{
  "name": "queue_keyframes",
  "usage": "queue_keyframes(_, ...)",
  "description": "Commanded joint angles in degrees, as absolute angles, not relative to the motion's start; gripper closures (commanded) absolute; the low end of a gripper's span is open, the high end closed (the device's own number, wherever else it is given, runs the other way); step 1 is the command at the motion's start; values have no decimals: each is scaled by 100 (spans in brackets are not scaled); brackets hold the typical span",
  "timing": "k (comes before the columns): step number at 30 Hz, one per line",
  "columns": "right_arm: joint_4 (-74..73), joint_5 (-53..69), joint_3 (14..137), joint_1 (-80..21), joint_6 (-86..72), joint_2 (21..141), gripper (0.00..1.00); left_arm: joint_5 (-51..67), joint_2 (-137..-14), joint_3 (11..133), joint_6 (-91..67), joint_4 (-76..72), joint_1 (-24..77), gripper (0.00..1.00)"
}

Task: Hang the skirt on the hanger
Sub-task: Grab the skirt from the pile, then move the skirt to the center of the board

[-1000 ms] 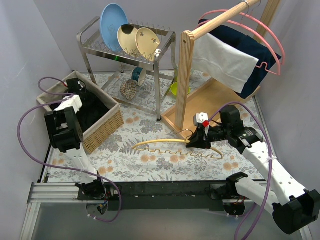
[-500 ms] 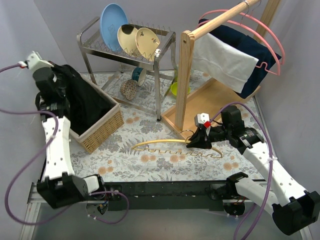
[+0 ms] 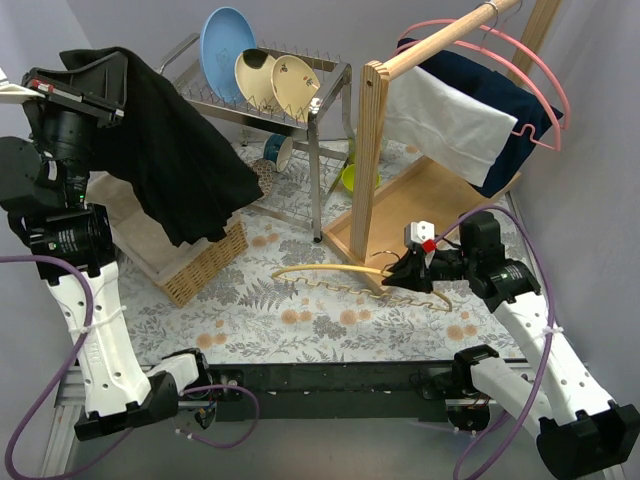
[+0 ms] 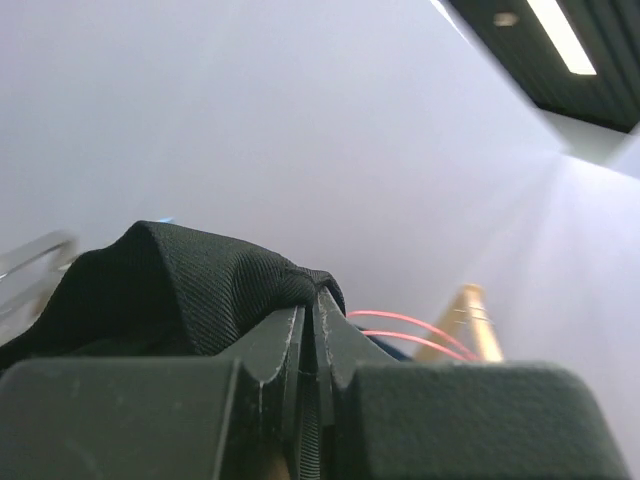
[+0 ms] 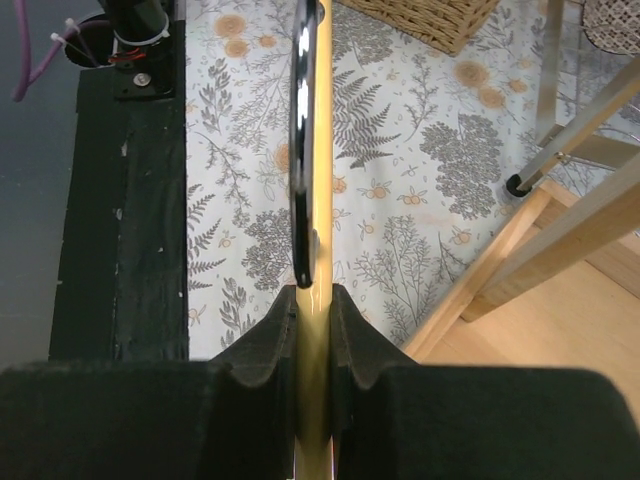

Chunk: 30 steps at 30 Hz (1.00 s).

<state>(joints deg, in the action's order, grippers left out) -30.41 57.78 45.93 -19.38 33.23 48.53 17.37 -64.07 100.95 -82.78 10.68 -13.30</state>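
Left tool (image 4: 312, 312): clenched on a fold of the skirt (image 3: 170, 165); the wrist view shows black fabric pinched between both fingers.
Skirt position: raised high over the left edge of the desk (image 3: 300, 325), draping down above the wicker basket (image 3: 205, 265). Contact between hem and basket rim cannot be confirmed from above.
Right tool (image 3: 405, 275): closed around the hanger (image 3: 325, 272), with fingers pressing both sides of its bar.
Hanger position: roughly level, well above the desk surface, toward the near right corner, with its long arm pointing at the left edge.
Skirt to hanger: well apart.
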Motion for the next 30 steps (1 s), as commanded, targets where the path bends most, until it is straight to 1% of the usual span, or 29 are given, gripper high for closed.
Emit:
queue_keyframes(1,-2971,5723,4728,-1741,3349,4685,99,2733,-6372,10862,-9166,309,-1178,100)
queue_keyframes(5,-2971,5003,5018,-1521,3199,4571,99,3303,-6276,10776,-9492,-200,-897,100)
queue_keyframes(9,-3303,3924,5772,-1406,3164,4491,99,3690,-6056,10372,-9746,-597,-467,100)
queue_keyframes(10,-3383,3737,5940,-1389,3155,4491,99,3796,-5969,10093,-9808,-833,-292,100)
queue_keyframes(12,-3654,3229,6230,-1380,3164,4465,99,4006,-5837,9819,-9879,-949,-106,100)
queue_keyframes(15,-3910,2753,6828,-1389,3173,4412,99,4253,-5521,9029,-9923,-1046,306,100)
queue_keyframes(16,-4103,2707,7073,-1380,3208,4421,99,4315,-5406,8565,-9897,-1055,351,100)
queue_keyframes(19,-4463,2742,7582,-1380,3243,4430,99,4560,-4914,7763,-9748,-941,457,100)
queue_keyframes(20,-4569,2855,7707,-1380,3243,4447,99,4605,-4661,7230,-9625,-923,492,100)
queue_keyframes(26,-5044,3707,8428,-1389,3103,4631,99,5133,-4272,5698,-9554,-932,896,100)
queue_keyframes(29,-5028,3875,8586,-1389,2963,4737,99,4923,-4245,5380,-9405,-958,1483,100)
queue_keyframes(30,-5001,3885,8613,-1389,2918,4781,99,4783,-4323,5248,-9256,-941,1964,100)
